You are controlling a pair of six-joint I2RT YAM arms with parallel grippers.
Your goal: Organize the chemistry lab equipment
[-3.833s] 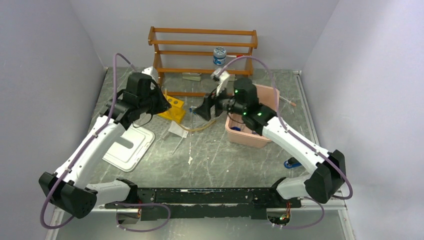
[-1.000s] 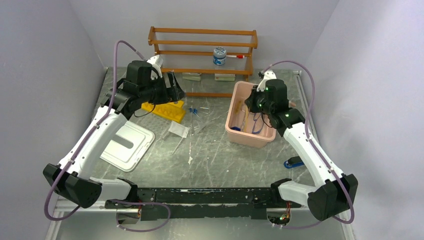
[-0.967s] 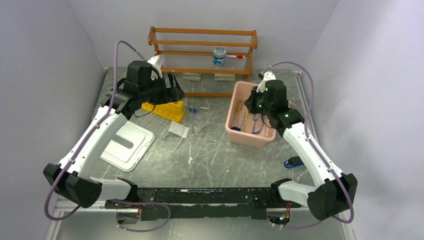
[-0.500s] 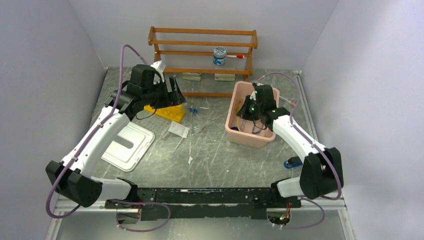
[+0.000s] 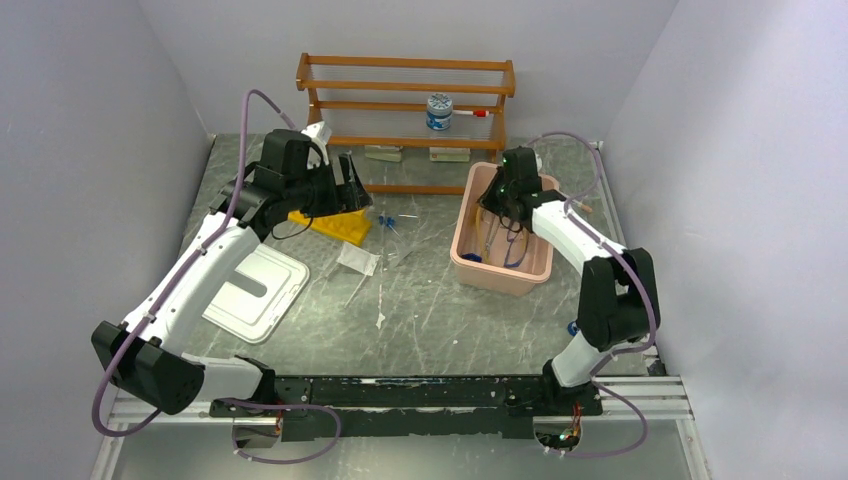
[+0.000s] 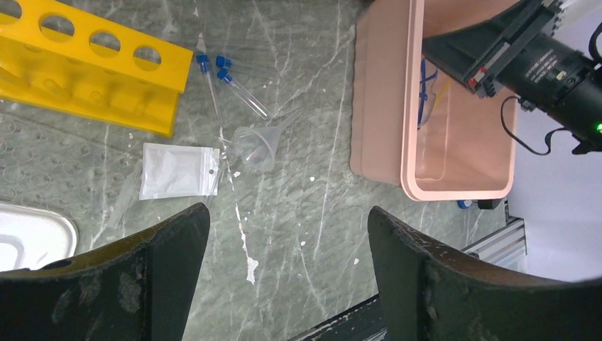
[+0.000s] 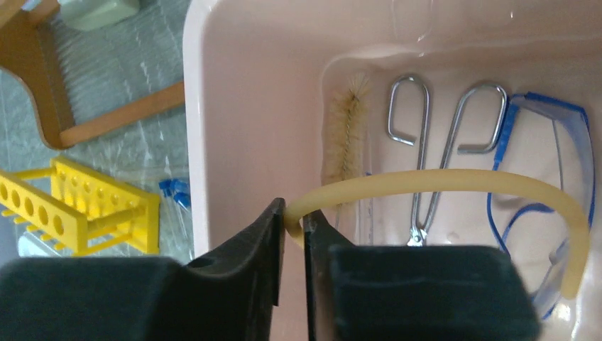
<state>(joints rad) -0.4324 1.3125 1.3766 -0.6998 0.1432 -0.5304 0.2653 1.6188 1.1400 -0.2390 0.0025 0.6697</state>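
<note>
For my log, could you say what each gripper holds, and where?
Right gripper pinches the tan rubber hose by its end; left gripper is empty.

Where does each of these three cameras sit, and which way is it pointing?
Top external: high behind the bases, facing forward and down over the table to the wooden shelf; left arm and right arm show.
Left wrist: above the table, looking down on the yellow test-tube rack, blue-capped tubes and pink tub; open left gripper at bottom.
Right wrist: over the pink tub, looking in at the tan hose, metal tongs and brush; right gripper pinches the hose end.
Shared: all three show rack and tub.
</note>
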